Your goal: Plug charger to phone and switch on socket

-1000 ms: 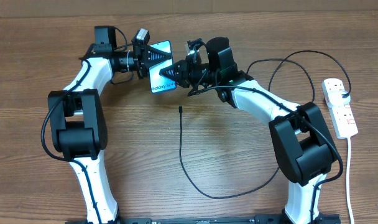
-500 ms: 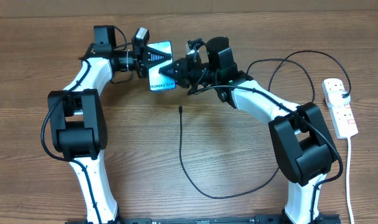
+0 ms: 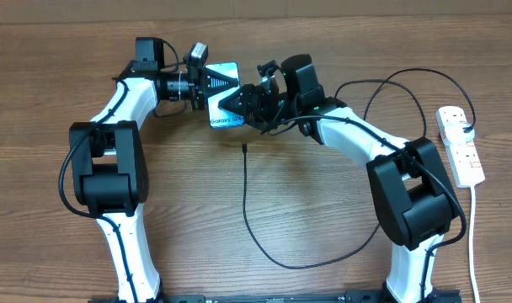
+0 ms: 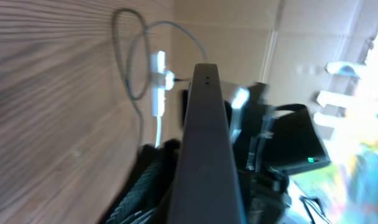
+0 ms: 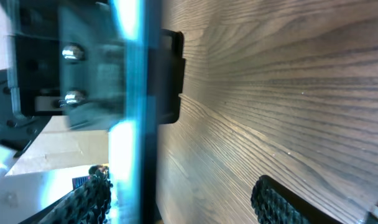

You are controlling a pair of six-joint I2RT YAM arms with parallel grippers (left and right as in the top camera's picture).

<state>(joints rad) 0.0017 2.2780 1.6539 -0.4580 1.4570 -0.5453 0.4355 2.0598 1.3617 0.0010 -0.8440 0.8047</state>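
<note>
Charger: we see its cable looped on the surface, connector tip lying free, near the phone.
Socket: at the right edge, close beside the right arm; the charger's plug seems seated in its far end.
Right end effector: fingers spread wide, straddling the phone's edge.
Left end effector: clamped on the phone.
Phone: far middle, screen lit, between both end effectors.

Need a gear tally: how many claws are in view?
2. The left claw grips the phone, far centre of view; the right claw, open, faces it there.
</note>
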